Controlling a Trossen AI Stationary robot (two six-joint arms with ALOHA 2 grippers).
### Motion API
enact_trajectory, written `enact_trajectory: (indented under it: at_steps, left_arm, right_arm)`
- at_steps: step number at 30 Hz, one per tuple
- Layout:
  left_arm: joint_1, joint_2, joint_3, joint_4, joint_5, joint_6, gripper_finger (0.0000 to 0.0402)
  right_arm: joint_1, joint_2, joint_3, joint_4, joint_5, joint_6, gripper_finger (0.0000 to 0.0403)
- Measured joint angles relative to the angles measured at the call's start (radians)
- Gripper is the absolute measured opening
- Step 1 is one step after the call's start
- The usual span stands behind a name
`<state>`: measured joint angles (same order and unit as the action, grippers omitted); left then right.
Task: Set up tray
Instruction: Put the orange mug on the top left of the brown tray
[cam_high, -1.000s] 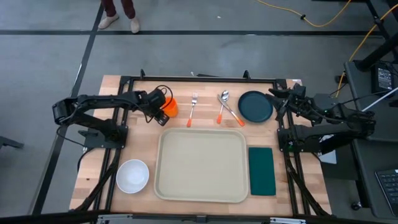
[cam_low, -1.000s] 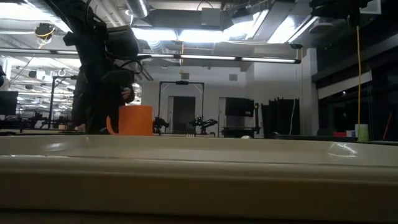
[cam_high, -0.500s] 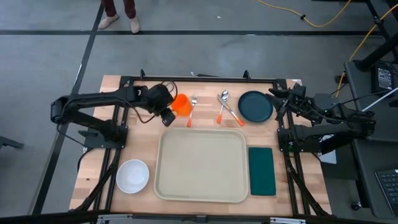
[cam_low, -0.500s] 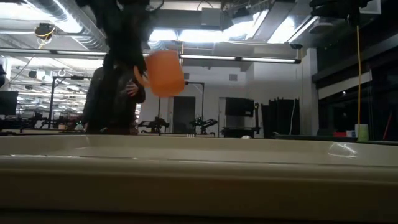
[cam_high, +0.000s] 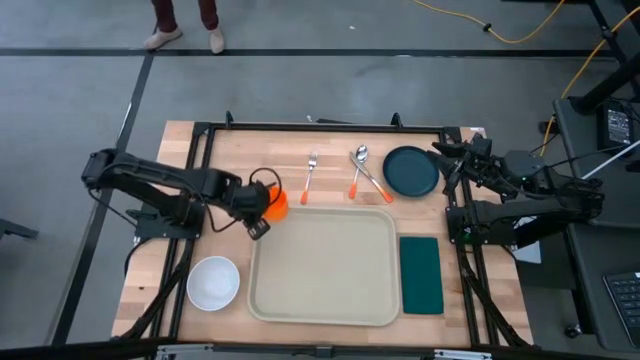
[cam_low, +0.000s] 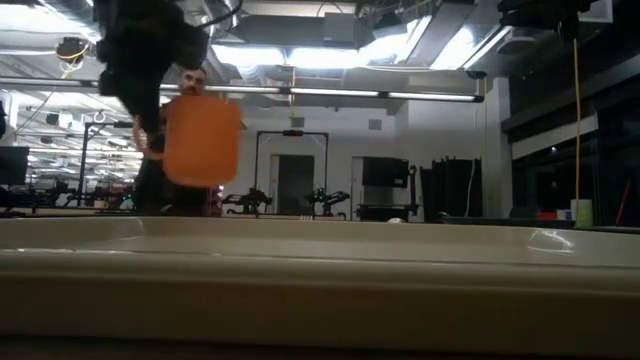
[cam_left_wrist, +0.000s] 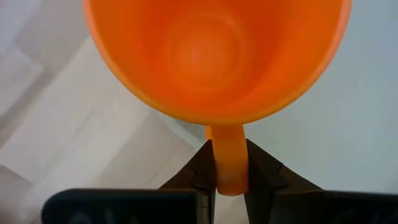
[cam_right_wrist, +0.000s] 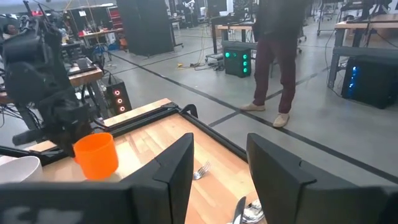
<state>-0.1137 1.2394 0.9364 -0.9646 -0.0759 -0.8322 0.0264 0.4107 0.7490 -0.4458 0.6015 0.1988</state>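
A robotics lab: concrete floor (cam_high: 330, 85), exposed ceiling ducts (cam_low: 330, 15), equipment racks (cam_right_wrist: 146, 25) and other workbenches (cam_right_wrist: 367, 28).

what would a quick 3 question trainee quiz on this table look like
1. True or false: the left gripper grips the orange mug by its handle.
2. Which item lies right of the tray in the high view? A) white bowl B) green napkin C) fork
3. Fill in: the right gripper waits near the dark ____.

Key
1. True; in the left wrist view its fingers pinch the handle.
2. B; the green napkin lies there, the white bowl is on the left, the fork beyond the tray.
3. plate
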Motion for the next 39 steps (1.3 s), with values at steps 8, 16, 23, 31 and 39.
enact_trajectory:
  at_steps: [8,16,23,31,39]
  left_arm:
    - [-0.066,0.082,-0.05,0.058,-0.013,-0.029,0.0035]
    - [-0.07,0.199,-0.048,0.132,-0.022,0.024,0.0035]
    - [-0.069,0.226,-0.049,0.152,0.024,-0.002,0.0067]
    - [-0.068,0.224,-0.048,0.107,0.058,-0.029,0.0137]
    - [-0.067,0.205,0.048,0.054,0.103,-0.021,0.0171]
  right_arm:
    - [0.0,0.0,0.0,0.0,0.0,0.001,0.0154]
    - [0.0,0.0,0.0,0.0,-0.001,0.007,0.0154]
    - [0.0,0.0,0.0,0.0,-0.003,0.009,0.0154]
    - [0.0,0.0,0.0,0.0,-0.003,0.007,0.0154]
    - [0.0,0.0,0.0,-0.001,-0.003,0.006,0.0154]
